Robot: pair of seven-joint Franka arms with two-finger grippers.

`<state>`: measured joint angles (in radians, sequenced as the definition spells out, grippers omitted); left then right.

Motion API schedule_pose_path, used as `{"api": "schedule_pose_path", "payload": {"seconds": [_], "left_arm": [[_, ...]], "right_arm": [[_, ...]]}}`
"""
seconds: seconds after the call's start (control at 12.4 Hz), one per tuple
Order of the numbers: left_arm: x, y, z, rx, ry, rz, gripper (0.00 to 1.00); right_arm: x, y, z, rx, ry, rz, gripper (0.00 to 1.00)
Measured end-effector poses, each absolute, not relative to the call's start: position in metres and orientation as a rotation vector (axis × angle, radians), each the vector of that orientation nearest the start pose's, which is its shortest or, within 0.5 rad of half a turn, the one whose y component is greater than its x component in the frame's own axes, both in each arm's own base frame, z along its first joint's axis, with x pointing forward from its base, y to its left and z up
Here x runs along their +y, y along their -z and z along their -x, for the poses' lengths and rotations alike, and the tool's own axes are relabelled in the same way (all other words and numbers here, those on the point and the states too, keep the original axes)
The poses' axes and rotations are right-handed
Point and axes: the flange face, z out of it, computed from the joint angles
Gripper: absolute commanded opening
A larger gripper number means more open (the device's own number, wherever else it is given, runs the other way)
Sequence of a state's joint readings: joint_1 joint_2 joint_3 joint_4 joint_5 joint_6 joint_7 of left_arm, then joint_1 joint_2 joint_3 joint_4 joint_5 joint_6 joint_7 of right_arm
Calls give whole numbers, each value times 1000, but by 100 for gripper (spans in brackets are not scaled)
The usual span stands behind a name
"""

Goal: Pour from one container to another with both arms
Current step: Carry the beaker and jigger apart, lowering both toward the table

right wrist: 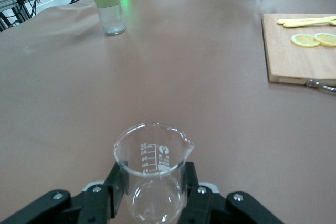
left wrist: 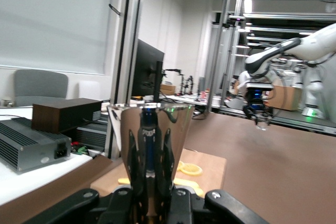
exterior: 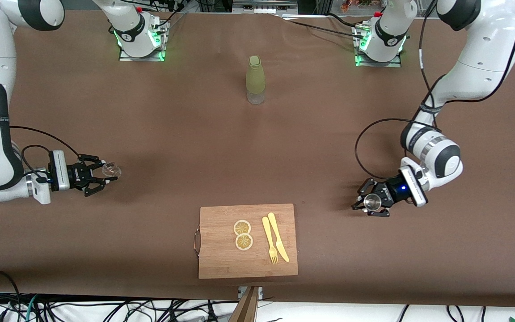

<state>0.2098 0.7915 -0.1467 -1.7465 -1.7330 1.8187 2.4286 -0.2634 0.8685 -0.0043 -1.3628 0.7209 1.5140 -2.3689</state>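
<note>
My right gripper [exterior: 109, 172] is shut on a small clear glass beaker [exterior: 111, 169] low over the table at the right arm's end. In the right wrist view the beaker [right wrist: 153, 153] with printed graduations looks empty, and the gripper [right wrist: 152, 190] clamps its lower wall. My left gripper [exterior: 366, 204] is shut on a shiny metal cup [exterior: 372, 203] low over the table at the left arm's end. In the left wrist view the flared cup [left wrist: 151, 129] stands upright in the gripper [left wrist: 150, 195] and hides what it holds. The beaker [left wrist: 260, 123] shows farther off there.
A yellow-green bottle [exterior: 255, 79] stands mid-table, near the bases. A wooden cutting board [exterior: 221, 259] lies near the front edge, carrying two lemon slices [exterior: 242, 235], a yellow knife [exterior: 279, 230] and a yellow fork [exterior: 269, 241]. A metal handle [exterior: 196, 241] sticks out toward the right arm's end.
</note>
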Motion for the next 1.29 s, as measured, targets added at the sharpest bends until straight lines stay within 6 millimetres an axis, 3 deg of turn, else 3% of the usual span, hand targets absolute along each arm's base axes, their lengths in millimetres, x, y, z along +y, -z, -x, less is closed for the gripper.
{"api": "schedule_pose_path", "payload": {"seconds": [0.4, 0.64, 0.8, 0.96, 1.29], "left_arm": [[67, -123, -608, -969, -1252, -1463, 0], [117, -114, -582, -996, -1183, -1443, 0], [141, -111, -577, -1002, -1182, -1440, 0], [162, -109, -579, -1030, -1184, -1442, 0], [180, -89, -565, -1107, -1137, -1405, 0]], "right_arm": [[-141, -138, -637, -1769, 672, 1298, 36], [-146, -117, -630, -1761, 685, 1284, 40], [-145, -116, -630, -1763, 688, 1279, 100], [-145, -115, -630, -1762, 688, 1279, 100], [-146, -120, -634, -1774, 694, 1281, 100]]}}
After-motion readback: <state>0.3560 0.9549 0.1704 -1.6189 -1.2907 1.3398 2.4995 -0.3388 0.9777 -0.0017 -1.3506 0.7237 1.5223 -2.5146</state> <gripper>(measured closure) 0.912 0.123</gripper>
